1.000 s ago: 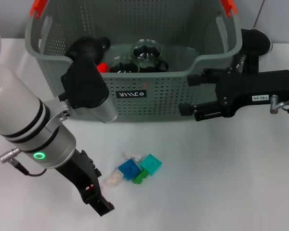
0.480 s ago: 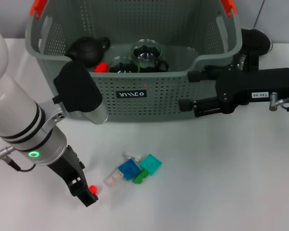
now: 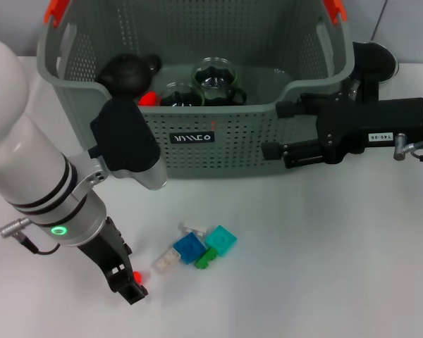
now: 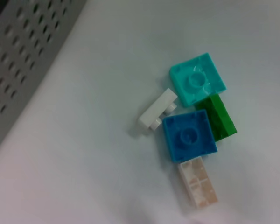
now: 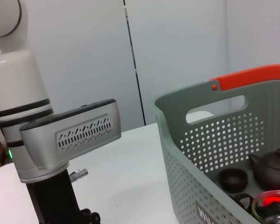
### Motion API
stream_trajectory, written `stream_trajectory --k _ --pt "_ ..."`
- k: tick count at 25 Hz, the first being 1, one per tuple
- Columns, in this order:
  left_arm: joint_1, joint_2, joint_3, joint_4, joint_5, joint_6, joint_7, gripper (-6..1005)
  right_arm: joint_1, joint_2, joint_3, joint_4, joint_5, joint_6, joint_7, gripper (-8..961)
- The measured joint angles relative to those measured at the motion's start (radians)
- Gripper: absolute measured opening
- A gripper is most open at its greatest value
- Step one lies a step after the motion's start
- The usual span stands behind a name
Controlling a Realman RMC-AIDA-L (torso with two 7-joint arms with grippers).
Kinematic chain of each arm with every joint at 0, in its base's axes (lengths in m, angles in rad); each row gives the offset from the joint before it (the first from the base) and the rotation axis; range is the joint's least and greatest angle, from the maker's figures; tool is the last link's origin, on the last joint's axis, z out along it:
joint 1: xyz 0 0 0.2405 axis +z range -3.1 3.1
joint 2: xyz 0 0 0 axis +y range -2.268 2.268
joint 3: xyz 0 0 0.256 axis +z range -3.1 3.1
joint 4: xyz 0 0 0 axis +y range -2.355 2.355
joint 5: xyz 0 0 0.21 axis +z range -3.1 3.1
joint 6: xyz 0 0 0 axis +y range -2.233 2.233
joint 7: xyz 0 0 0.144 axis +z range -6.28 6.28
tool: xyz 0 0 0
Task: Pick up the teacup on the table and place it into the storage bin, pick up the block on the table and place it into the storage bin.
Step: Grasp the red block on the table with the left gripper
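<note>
Several small blocks lie together on the white table: a teal one (image 3: pixel 221 239) (image 4: pixel 197 85), a blue one (image 3: pixel 189 248) (image 4: pixel 190 136), a green one (image 4: pixel 218 119), a white one (image 4: pixel 157 109) and a pale clear one (image 3: pixel 166 261) (image 4: pixel 198 182). My left gripper (image 3: pixel 130 285) hangs low over the table just left of the cluster, with a red spot at its tip. The storage bin (image 3: pixel 225 141) stands behind. In it sit a small dark teacup (image 5: pixel 233 179), a dark teapot (image 3: pixel 127 70) and two glass cups (image 3: pixel 215 76). My right gripper (image 3: pixel 276 130) is open at the bin's front right wall.
The bin has orange-red corner tabs (image 3: pixel 55 10) and a black label (image 3: pixel 192 137). A small red object (image 3: pixel 148 97) lies inside by the teapot. A black round base (image 3: pixel 375 63) stands behind the right arm. Bare white table spreads to the right of the blocks.
My left gripper swung left and back from the blocks, then edged slightly right; a red spot now shows at its tip. The right gripper shifted slightly along the bin's front.
</note>
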Motion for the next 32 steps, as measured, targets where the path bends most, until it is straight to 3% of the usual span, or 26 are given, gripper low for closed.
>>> stream_trajectory --k 21,25,29,32 --pt "0.004 -0.003 0.040 -0.007 -0.005 -0.015 -0.021 766 -0.002 -0.001 -0.012 0.001 -0.007 -0.036 -0.008 944" --pt "0.002 -0.003 0.040 -0.009 -0.010 -0.009 -0.021 652 -0.002 -0.018 -0.050 0.007 -0.012 -0.089 0.002 944" --pt "0.002 -0.003 0.040 -0.009 -0.011 -0.007 -0.022 641 0.005 -0.041 -0.078 0.042 -0.017 -0.126 0.010 944" --pt "0.002 -0.003 0.040 -0.006 -0.012 0.000 -0.023 633 0.009 -0.044 -0.082 0.054 -0.029 -0.131 0.010 944"
